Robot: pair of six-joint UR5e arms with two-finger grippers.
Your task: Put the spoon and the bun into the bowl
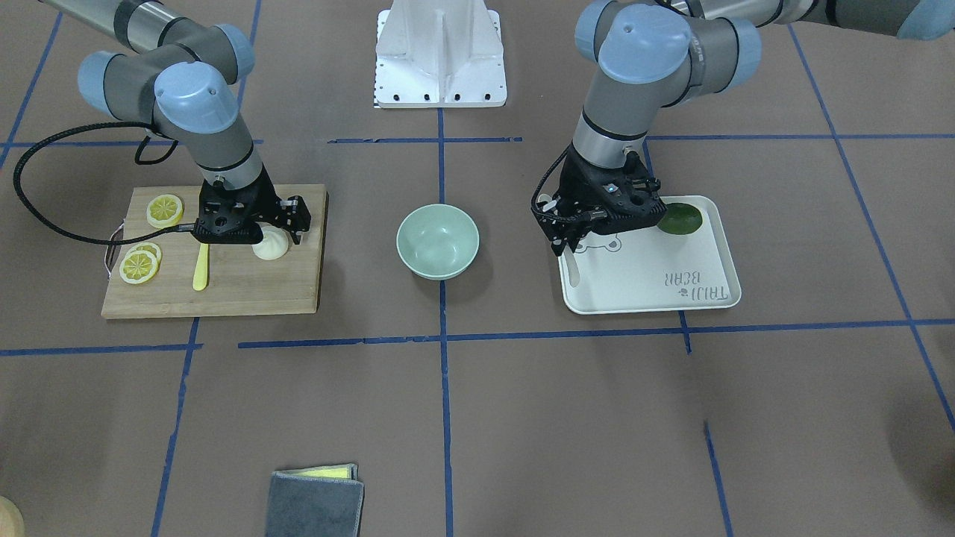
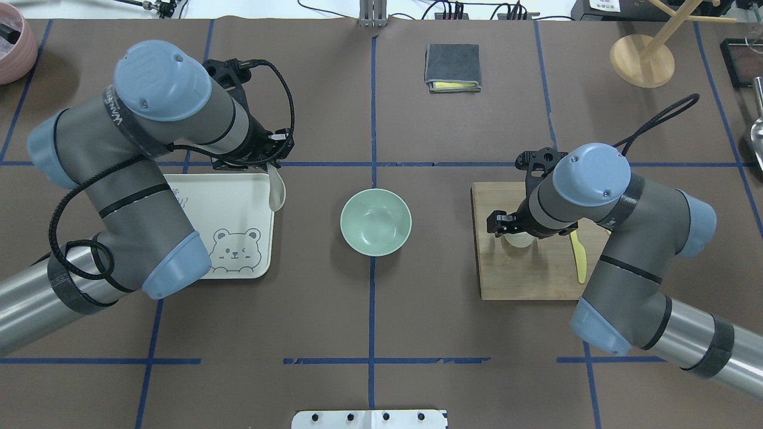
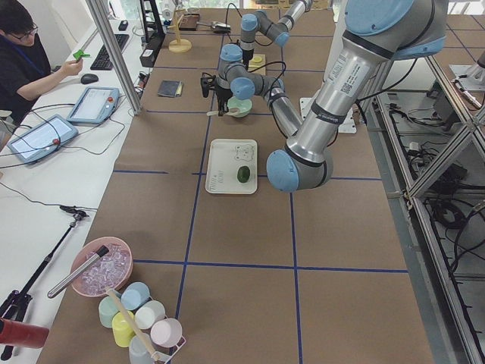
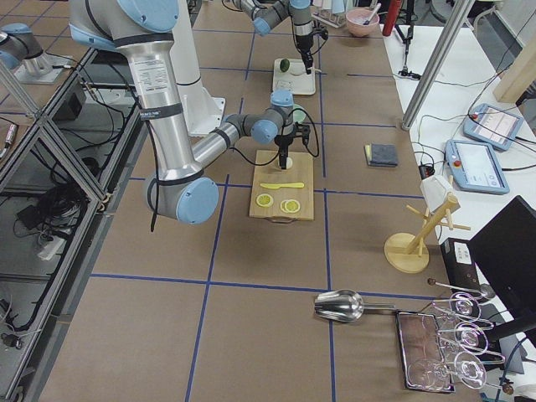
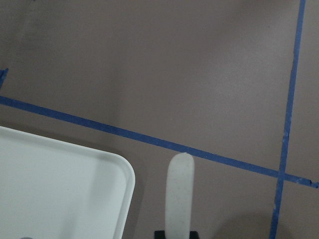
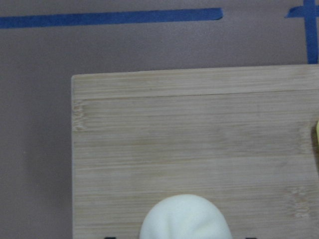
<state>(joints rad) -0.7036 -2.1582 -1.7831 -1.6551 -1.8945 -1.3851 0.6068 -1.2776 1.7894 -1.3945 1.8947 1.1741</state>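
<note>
The pale mint bowl (image 1: 437, 240) stands empty at the table's middle, also in the overhead view (image 2: 375, 221). My left gripper (image 2: 275, 158) is shut on the off-white spoon (image 2: 276, 189) and holds it over the bear-print tray's edge nearest the bowl; the spoon sticks out in the left wrist view (image 5: 179, 194). The white bun (image 1: 271, 245) sits on the wooden cutting board (image 1: 246, 291). My right gripper (image 2: 516, 231) is low over the bun (image 6: 185, 219), open, its fingers on either side of it and not touching.
The bear-print tray (image 1: 671, 291) holds a dark green lime (image 1: 680, 218). A yellow knife (image 1: 201, 267) and lemon slices (image 1: 164, 210) lie on the board beside the bun. A folded grey cloth (image 2: 452, 67) lies on the far side.
</note>
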